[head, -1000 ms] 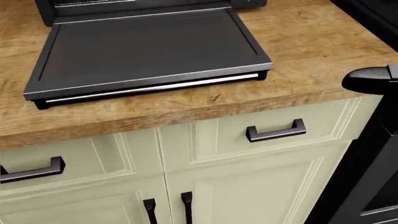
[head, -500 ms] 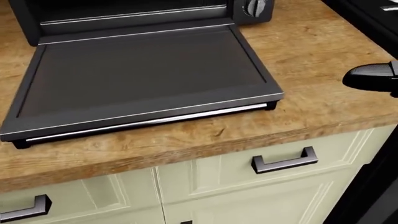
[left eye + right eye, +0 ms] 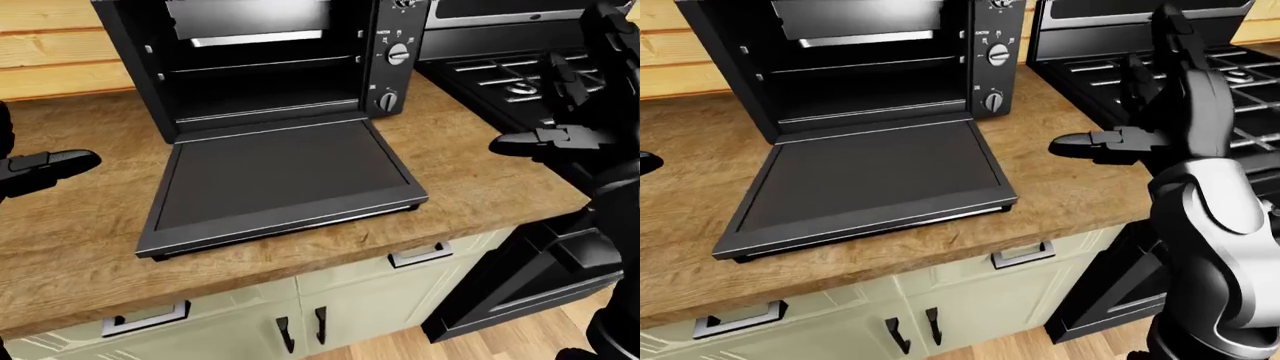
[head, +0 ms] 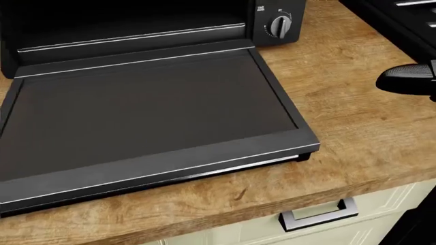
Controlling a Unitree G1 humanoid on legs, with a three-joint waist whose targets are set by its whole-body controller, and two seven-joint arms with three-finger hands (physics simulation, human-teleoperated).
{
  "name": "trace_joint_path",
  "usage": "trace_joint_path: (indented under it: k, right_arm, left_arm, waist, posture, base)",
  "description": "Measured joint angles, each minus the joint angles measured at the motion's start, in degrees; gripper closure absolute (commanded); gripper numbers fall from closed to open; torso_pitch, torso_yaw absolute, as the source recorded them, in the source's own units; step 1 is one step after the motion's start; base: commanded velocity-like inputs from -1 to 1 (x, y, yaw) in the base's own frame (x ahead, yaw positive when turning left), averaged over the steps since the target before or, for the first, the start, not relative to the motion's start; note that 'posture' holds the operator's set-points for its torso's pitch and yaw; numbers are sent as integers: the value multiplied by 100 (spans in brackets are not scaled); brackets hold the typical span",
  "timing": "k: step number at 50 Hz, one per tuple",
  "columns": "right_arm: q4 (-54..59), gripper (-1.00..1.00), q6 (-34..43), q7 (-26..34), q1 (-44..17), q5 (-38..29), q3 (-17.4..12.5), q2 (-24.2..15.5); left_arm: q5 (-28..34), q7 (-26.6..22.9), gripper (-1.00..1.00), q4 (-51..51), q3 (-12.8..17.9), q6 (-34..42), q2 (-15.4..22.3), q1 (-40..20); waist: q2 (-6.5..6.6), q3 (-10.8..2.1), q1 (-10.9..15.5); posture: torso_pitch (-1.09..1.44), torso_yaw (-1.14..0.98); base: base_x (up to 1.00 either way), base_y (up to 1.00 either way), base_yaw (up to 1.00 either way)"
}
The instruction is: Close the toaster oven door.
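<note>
Toaster oven [image 3: 270, 60] sits on the wooden tabletop [image 3: 70, 247] just beside the black stove [image 3: 520, 75], its door [image 3: 280, 184] dropped fully open and lying flat, the silver handle bar along the edge nearest the robot. Nothing touches the door yet. The right hand [image 3: 1160, 112] hovers over the tabletop to the door's right, its fingers [image 3: 1080, 142] spread and empty, one pointing toward the door. The left hand [image 3: 40, 169] shows only at the left edge of the two eye views, apart from the door and holding nothing; how far its fingers are spread I cannot tell.

To close it well, I would judge the robot should slip a hand under the door's free edge near the handle, lift from below, and follow the arc up and toward the oven until the door meets the frame, pushing evenly so the oven does not slide along the tabletop.
</note>
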Motion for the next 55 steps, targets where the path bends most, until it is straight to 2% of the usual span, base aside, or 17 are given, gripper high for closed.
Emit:
trace_joint_path:
  k: [1, 4, 6, 9, 12, 17, 21, 29, 33, 41, 47, 51, 55]
  right_arm:
    - [26, -100, -12, -5, 23, -5, -27, -6]
    - [145, -100, 46, -52, 109, -43, -55, 18]
    - [156, -100, 90, -73, 83, -48, -39, 2]
    - [64, -100, 52, -71, 43, -25, -42, -22]
    - [77, -100, -33, -70, -29, -29, -39, -36]
    - [171, -100, 39, -85, 50, 35, 99, 51]
    - [217, -100, 66, -125, 15, 16, 106, 34]
    - [262, -100, -59, -168, -99, -146, 133, -51]
    - [425, -100, -211, -91, -149, -569, 319, -57]
    - [861, -100, -389, -85, -145, -1343, 193, 5]
    - [821, -100, -134, 62, -277, -1130, 34, -63]
    - [942, -100, -62, 28, -361, -984, 4, -192]
    - [1131, -100, -264, 42, -380, -1156, 219, -286]
  left_arm:
    - [-11, -3, -100, 2, -40, -3, -43, 15]
    - [-62, -33, -100, 56, -154, 56, -60, 46]
    - [-79, -33, -100, 70, -140, 80, -45, 42]
    - [-81, -14, -100, 38, -66, 50, -1, 28]
    - [-73, 5, -100, -22, -10, -14, 44, 9]
    - [-51, 35, -100, 104, 14, -10, 10, 67]
    - [-57, 17, -100, 160, -60, 64, -12, 88]
    - [-110, 57, -100, 74, -6, 47, 73, -11]
    - [-140, 106, -100, 199, 0, -41, 94, -27]
    - [3, 81, -100, 303, -41, -105, 117, 70]
    - [-155, 259, -100, 368, 184, 245, 316, -62]
    - [-168, 372, -100, 650, 272, 156, 487, -64]
    - [-35, 548, -100, 1146, 270, -61, 615, -97]
  waist:
    - [80, 34, -49]
    - [93, 64, -133]
    - [160, 47, -132]
    - [346, 80, -130]
    - [605, 28, -158]
    - [365, 124, -96]
    - [283, 127, -103]
    - [290, 82, -117]
    - [310, 90, -116]
    - [308, 140, -106]
    - [316, 134, -122]
    - [331, 119, -119]
    - [335, 129, -120]
  posture:
    - [0, 0]
    - [0, 0]
    - [0, 0]
    - [0, 0]
    - [0, 0]
    - [0, 0]
    - [0, 0]
    - [0, 0]
    - [0, 0]
    - [0, 0]
    - [0, 0]
    - [0, 0]
    - [0, 0]
  base:
    - [16, 0, 0]
    - [17, 0, 0]
    - [17, 0, 0]
    - [14, 0, 0]
    - [2, 0, 0]
    - [0, 0, 0]
    - [0, 0, 0]
    - [0, 0, 0]
    - [0, 0, 0]
    - [0, 0, 0]
    - [0, 0, 0]
    - [0, 0, 0]
    - [0, 0, 0]
